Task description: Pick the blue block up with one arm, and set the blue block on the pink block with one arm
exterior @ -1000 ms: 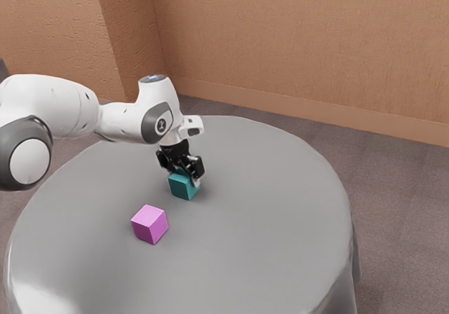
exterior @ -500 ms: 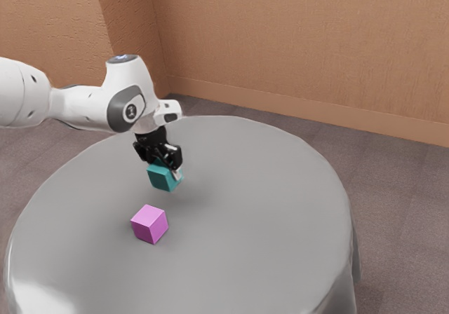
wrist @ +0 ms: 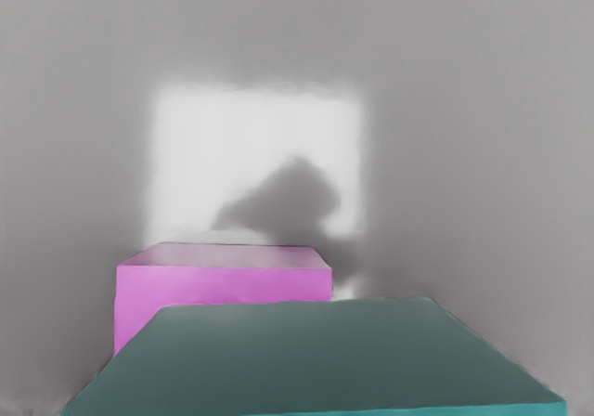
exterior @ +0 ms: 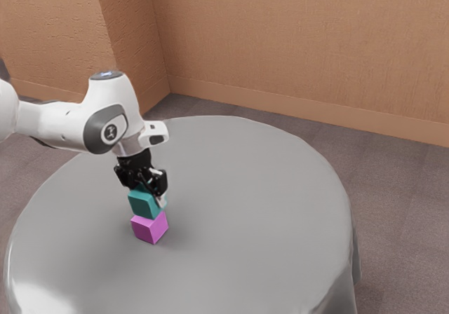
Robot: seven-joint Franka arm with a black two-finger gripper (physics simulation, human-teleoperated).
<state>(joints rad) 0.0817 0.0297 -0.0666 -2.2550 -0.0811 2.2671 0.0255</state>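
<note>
A teal-blue block [exterior: 143,203] hangs between the black fingers of my gripper [exterior: 144,191], which is shut on it. Directly under it, the pink block [exterior: 149,229] rests on the round grey table [exterior: 266,209]; the blue block's underside sits at or just above the pink block's top, and I cannot tell if they touch. In the wrist view the blue block [wrist: 316,356] lies large and close under my hand, with the pink block [wrist: 218,281] partly covered beyond it.
The table's edge [exterior: 347,216] curves down on the exterior view's right. Brown carpet [exterior: 400,188] and tan walls surround it. My white arm [exterior: 63,121] reaches in from the exterior view's left.
My gripper lifted the blue block off the table, carried it toward the exterior view's left and front, and lowered it over the pink block. The pink block stayed put.
</note>
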